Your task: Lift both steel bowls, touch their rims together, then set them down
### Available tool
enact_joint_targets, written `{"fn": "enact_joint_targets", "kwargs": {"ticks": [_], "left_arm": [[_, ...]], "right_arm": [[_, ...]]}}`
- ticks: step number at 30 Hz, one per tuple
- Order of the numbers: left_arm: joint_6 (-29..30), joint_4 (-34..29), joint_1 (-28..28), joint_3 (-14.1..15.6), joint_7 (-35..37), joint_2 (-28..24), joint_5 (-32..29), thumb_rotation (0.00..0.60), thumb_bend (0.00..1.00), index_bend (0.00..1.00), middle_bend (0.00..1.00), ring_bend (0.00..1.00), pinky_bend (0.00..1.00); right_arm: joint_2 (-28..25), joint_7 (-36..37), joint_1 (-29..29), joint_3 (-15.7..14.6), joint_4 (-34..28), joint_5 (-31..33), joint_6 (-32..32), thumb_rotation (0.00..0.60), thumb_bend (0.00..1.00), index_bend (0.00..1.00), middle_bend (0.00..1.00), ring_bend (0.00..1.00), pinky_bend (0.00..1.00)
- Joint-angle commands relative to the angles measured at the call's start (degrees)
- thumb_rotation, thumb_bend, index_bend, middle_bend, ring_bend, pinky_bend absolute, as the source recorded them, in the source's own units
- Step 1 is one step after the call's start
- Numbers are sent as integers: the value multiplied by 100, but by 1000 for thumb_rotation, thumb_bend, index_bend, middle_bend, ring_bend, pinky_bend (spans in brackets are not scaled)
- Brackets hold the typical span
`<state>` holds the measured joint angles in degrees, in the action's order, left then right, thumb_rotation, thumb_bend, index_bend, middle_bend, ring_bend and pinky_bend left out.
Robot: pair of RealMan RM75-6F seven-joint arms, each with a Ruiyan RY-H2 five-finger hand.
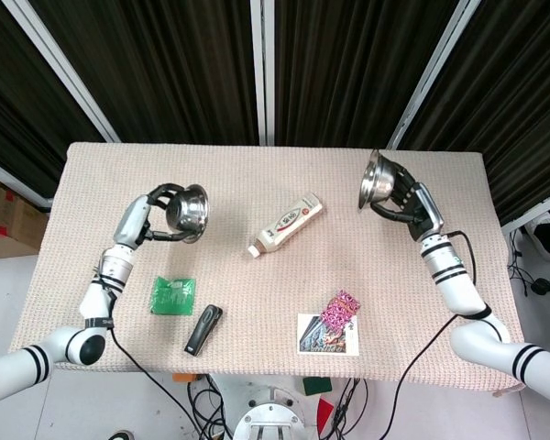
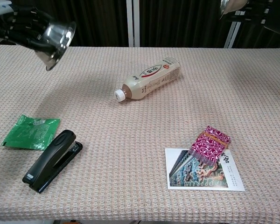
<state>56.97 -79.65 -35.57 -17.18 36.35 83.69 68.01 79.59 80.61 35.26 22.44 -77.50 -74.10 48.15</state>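
My left hand grips a steel bowl and holds it above the table at the left, tipped on its side with the rim facing right. On the right, my right hand holds the other steel bowl in the air, its rim facing left. In the chest view only an edge of that bowl shows at the top. A wide gap with the bottle below separates the two bowls.
A plastic bottle lies mid-table. A green packet and a black stapler lie at the front left. A postcard with a purple card pack on it lies front right.
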Motion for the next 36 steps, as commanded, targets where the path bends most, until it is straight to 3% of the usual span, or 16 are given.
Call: {"fn": "enact_joint_targets", "kwargs": {"ticks": [1,4,8,19,25,36], "left_arm": [[-317,-488,267,-545,3434,-371,744,600,66,503,491,379,586],[-162,-379,199,-540,3696,-193,920,600,66,503,494,379,586],[-83,-475,68,-692,3533,79,619,600,66,510,503,380,590],[473,-491,-387,-1090,1624,998,-315,600,66,518,512,396,600],[688,-414,-493,-1090,1068,1253,-310,600,66,533,526,400,600],[651,-249,-618,-1057,714,1340,-148,600,66,546,537,412,603]], "right_arm": [[166,14,103,-32,74,7,-99,600,177,711,555,437,332],[369,44,222,-49,143,-14,-179,600,177,711,556,437,332],[665,101,364,-32,227,-38,-191,600,179,711,555,437,333],[1614,94,898,221,568,-1,-98,600,183,727,565,448,349],[1986,170,1306,344,955,3,-343,600,184,727,565,448,349],[2279,646,1823,392,1409,-306,-551,600,184,727,565,448,349]]}}
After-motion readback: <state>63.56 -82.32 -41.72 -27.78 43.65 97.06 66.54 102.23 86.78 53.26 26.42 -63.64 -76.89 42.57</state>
